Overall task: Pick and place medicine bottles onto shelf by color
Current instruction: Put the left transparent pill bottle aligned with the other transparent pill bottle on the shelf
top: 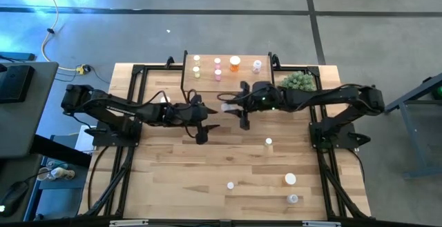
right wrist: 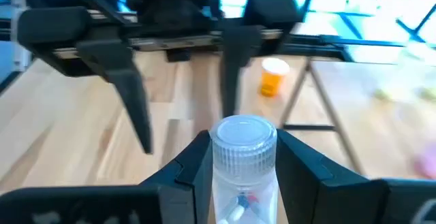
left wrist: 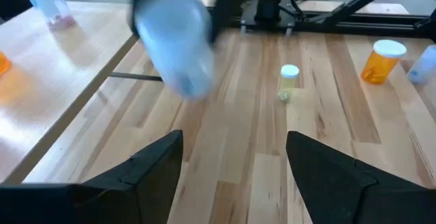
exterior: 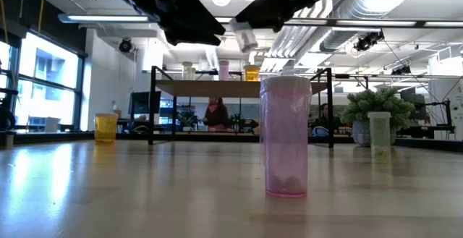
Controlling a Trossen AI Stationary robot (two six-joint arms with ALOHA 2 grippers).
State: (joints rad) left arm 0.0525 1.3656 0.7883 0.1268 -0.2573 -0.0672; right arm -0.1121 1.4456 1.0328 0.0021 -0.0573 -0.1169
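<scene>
One ribbed-cap clear bottle (right wrist: 244, 163), R gripper (right wrist: 240, 157)

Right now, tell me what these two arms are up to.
They are sorting medicine bottles onto the shelf. The right gripper holds a clear white-capped bottle above mid-table, facing the left gripper, which is open and empty. Six bottles already stand on the shelf; a few more wait on the table.

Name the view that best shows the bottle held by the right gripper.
The right wrist view: the clear bottle shows large, white cap up, clamped between the right gripper fingers. The high view shows only a pale speck; the low view, a tilted bottle; the left wrist view, a blur.
</scene>
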